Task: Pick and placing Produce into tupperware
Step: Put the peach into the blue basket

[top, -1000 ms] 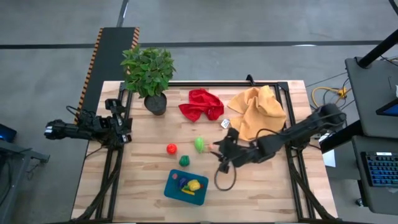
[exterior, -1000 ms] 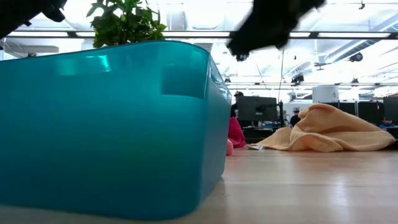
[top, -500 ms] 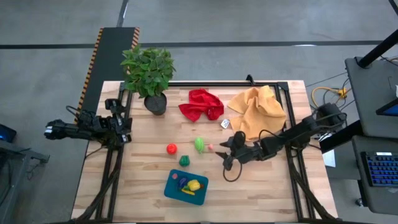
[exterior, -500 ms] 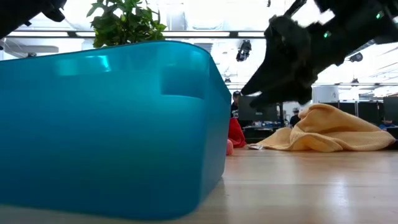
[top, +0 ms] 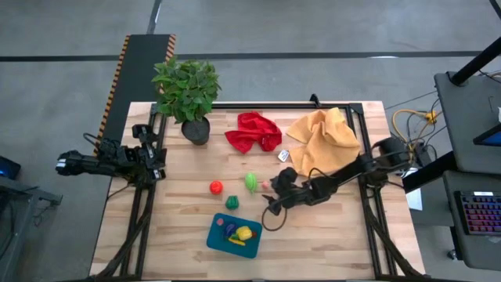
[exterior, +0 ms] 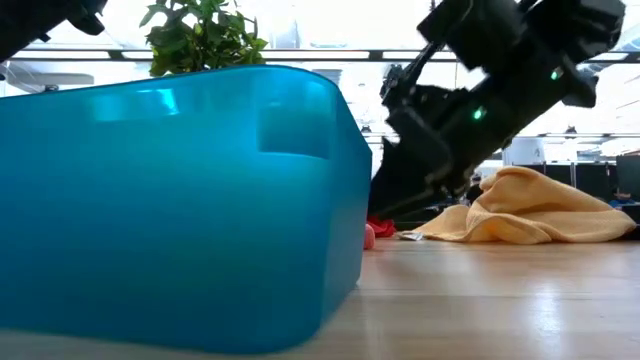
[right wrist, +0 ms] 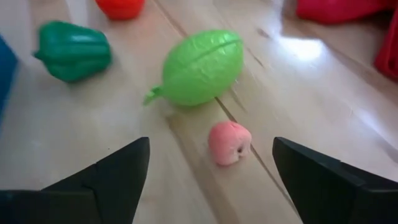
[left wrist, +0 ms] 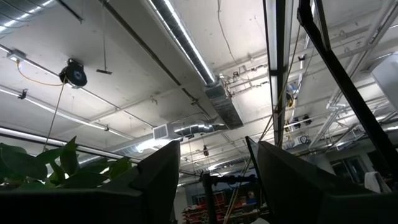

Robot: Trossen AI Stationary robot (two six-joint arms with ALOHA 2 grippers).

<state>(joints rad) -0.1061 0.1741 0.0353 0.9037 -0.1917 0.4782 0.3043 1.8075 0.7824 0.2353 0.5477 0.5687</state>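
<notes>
The teal tupperware (top: 221,239) stands near the table's front edge with a purple and a yellow piece inside. On the wood lie a red piece (top: 215,186), a dark green piece (top: 232,202), a light green piece (top: 251,182) and a small pink piece (right wrist: 229,142). My right gripper (right wrist: 210,164) is low over the table, slanting down and open. The pink piece lies just ahead of its fingertips, untouched. My left gripper (left wrist: 211,186) waits at the table's left edge, pointing up at the ceiling, open and empty.
A potted plant (top: 188,90) stands at the far left. A red cloth (top: 253,131) and a yellow cloth (top: 322,137) lie along the far side. In the low view the tupperware (exterior: 180,200) fills the left, with my right gripper (exterior: 440,150) behind it.
My right gripper has come down from well above the table to just over the wood, and has ended beside the pink piece and the light green piece. The produce and the tupperware have not moved.
</notes>
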